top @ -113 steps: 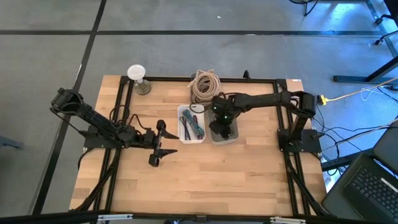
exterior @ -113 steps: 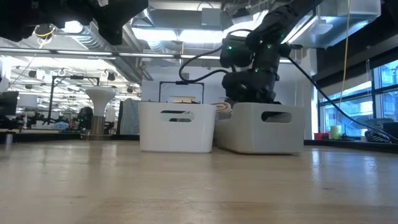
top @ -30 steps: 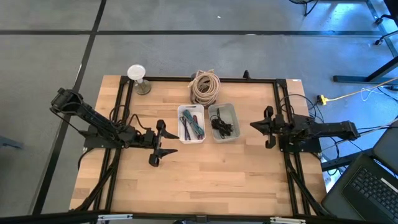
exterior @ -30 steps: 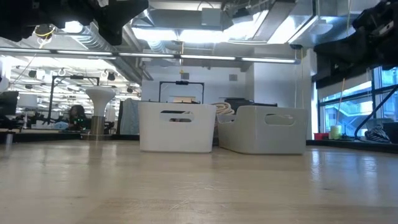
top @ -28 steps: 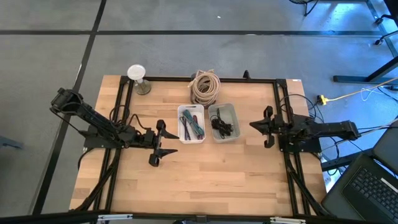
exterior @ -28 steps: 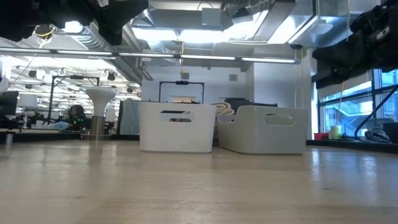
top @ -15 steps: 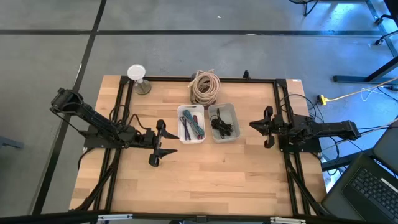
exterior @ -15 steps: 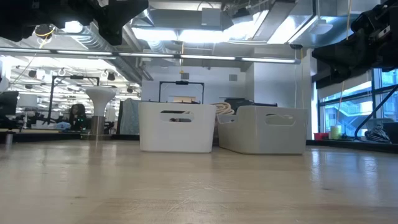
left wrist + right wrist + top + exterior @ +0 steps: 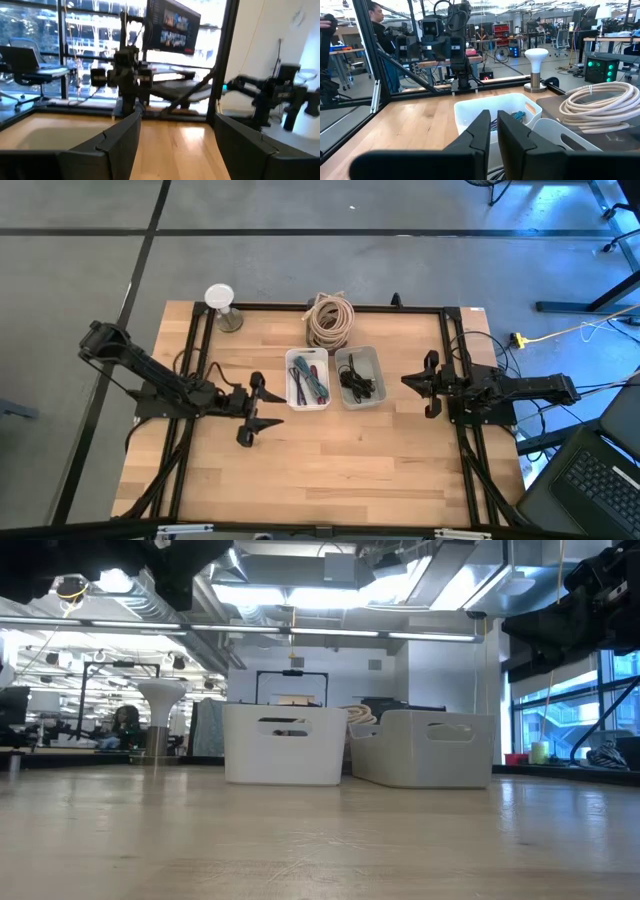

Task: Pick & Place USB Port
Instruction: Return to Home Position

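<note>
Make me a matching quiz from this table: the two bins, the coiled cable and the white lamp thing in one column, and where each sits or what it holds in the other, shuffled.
1. white plastic bin
2. gray plastic bin
3. coiled beige cable
4. white mushroom-shaped lamp

A. holds black cables
B. stands at a corner of the wooden table
C. holds blue and other coloured cables
D. lies just beyond both bins

Pairs: 1-C, 2-A, 3-D, 4-B.

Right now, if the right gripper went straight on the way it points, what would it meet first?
Probably neither bin: it would pass above the gray one, directly ahead of the right gripper across bare table; the white bin lies beyond.
</note>
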